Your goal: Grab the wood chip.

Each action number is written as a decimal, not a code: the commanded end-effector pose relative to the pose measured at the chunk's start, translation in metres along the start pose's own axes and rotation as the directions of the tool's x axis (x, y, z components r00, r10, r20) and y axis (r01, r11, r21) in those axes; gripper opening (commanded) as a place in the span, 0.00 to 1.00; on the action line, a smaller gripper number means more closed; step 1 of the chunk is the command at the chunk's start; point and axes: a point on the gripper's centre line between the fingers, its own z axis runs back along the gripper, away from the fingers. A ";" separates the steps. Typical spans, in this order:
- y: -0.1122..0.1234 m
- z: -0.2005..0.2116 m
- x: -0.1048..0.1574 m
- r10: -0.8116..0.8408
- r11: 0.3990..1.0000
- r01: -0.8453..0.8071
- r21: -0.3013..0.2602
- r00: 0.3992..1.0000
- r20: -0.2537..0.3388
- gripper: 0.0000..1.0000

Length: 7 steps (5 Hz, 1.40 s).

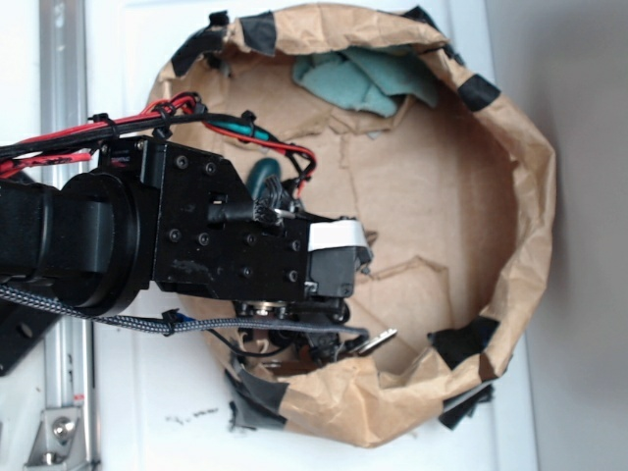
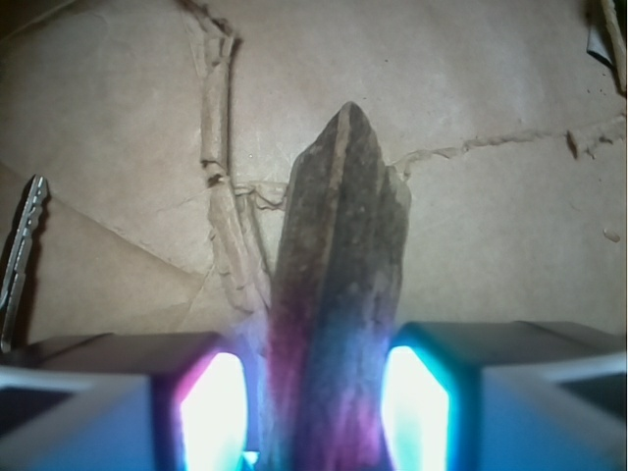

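Right up close in the wrist view, the gripper (image 2: 329, 392) is open around the wood chip (image 2: 339, 285), glowing pads (image 2: 211, 407) beside both flanks, its jagged tip pointing away over torn brown paper (image 2: 491, 226). A key (image 2: 20, 255) lies left. Farther off, teal cloth (image 1: 368, 74) sits by the paper bin's rim (image 1: 535, 196).

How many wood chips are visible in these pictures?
1. The wood chip stands between the gripper pads in the wrist view. The arm may hide others.
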 end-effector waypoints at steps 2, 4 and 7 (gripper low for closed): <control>0.009 -0.001 0.015 0.027 1.000 -0.028 0.009 0.999 0.023 0.00; 0.015 0.018 0.018 -0.042 0.998 0.042 0.037 0.999 -0.006 0.00; 0.024 0.164 0.060 -0.257 0.965 0.256 0.063 0.966 0.014 0.00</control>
